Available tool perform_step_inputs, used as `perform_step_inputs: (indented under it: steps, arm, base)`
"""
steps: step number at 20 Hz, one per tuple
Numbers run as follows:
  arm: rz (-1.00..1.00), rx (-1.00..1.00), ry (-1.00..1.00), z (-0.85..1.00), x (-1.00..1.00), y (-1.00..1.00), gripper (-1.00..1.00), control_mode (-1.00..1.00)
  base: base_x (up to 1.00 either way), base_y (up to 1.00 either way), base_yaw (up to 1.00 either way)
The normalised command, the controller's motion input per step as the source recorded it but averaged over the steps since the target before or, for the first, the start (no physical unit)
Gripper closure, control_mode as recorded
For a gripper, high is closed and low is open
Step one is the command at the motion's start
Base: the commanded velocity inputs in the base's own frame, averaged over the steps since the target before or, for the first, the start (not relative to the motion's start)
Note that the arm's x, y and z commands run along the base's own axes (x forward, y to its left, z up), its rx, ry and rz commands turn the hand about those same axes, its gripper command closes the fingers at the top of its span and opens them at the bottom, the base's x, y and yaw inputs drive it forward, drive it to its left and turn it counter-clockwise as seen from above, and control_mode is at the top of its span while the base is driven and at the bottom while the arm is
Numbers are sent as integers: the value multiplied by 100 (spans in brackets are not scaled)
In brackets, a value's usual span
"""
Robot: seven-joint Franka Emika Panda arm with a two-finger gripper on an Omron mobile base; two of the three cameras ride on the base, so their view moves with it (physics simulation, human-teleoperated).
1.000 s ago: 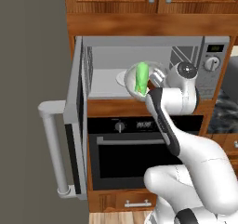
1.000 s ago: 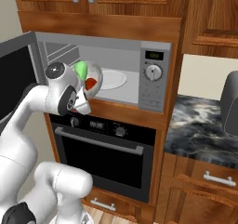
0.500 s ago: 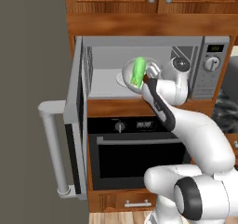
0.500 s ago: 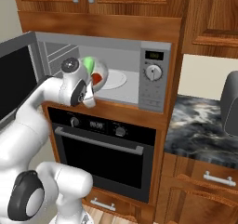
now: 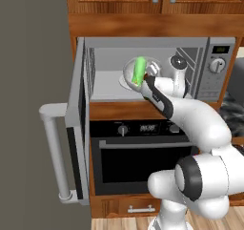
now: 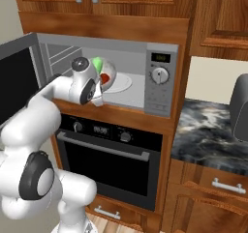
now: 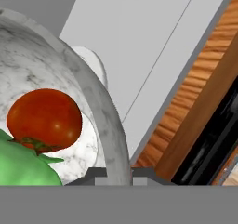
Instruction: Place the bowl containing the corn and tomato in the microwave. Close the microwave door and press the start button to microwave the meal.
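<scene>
While the microwave door (image 5: 76, 129) stands open, the hand (image 7: 118, 174) is clamped on the bowl (image 7: 104, 111) rim inside the microwave (image 6: 160, 58). Contents: one corn (image 5: 139, 70), one tomato (image 7: 44, 119).

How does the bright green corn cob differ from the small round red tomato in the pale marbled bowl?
The bright green corn cob is long and sticks above the rim of the pale marbled bowl; the small round red tomato is short, round and sits lower inside. Both lie together in that bowl, touching.
</scene>
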Motion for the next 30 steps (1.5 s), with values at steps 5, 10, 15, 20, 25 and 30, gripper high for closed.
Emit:
perform_step_inputs:
  steps: [5,10,15,20,25,30]
  arm:
    - [-3,0,0,-29,46,-6,100,-100]
    - [-1,0,0,-20,54,0,100,-100]
    - [-4,0,-1,-9,35,0,100,-100]
    - [-15,0,-6,-22,0,0,100,-100]
    - [-19,0,-14,-22,0,0,100,-100]
    - [-24,6,-27,5,0,0,100,-100]
  base:
    - [0,0,0]
    - [0,0,0]
    - [0,0,0]
    - [0,0,0]
    - [0,0,0]
    - [0,0,0]
